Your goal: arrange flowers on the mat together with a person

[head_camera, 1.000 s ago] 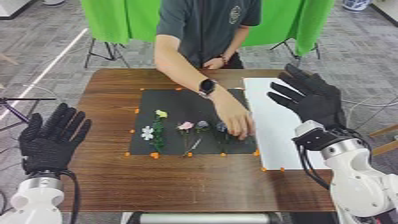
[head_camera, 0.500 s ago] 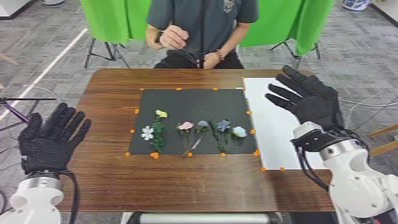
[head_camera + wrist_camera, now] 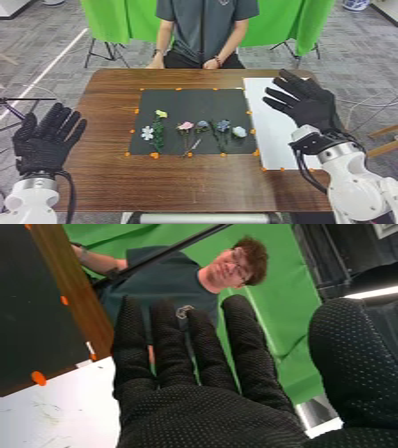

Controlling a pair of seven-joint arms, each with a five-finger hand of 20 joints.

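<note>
In the head view my left hand [image 3: 46, 142] is at the table's left edge with straight fingers. My right hand [image 3: 308, 104] stands over the white sheet, fingers straight and spread; the right wrist view shows the same hand [image 3: 204, 411] holding nothing. On the dark mat [image 3: 191, 97] lie a yellow flower [image 3: 161, 114], a white flower [image 3: 147, 133], a pink flower [image 3: 186, 126], a grey-purple flower [image 3: 202, 124], a blue flower [image 3: 223, 123] and a pale flower [image 3: 239, 132], mostly with stems toward me. The person's hands are by the far edge, off the flowers.
A white sheet [image 3: 275, 120] lies right of the mat, partly under my right hand. Orange markers, one of them [image 3: 155, 155] at the near left corner, line the mat and sheet. Brown table surface [image 3: 191, 185] extends on the near side.
The person's hand has withdrawn from the pale flower at the mat's right side and come down by the far edge. My right hand has shifted slightly; my left has moved a little leftward.
</note>
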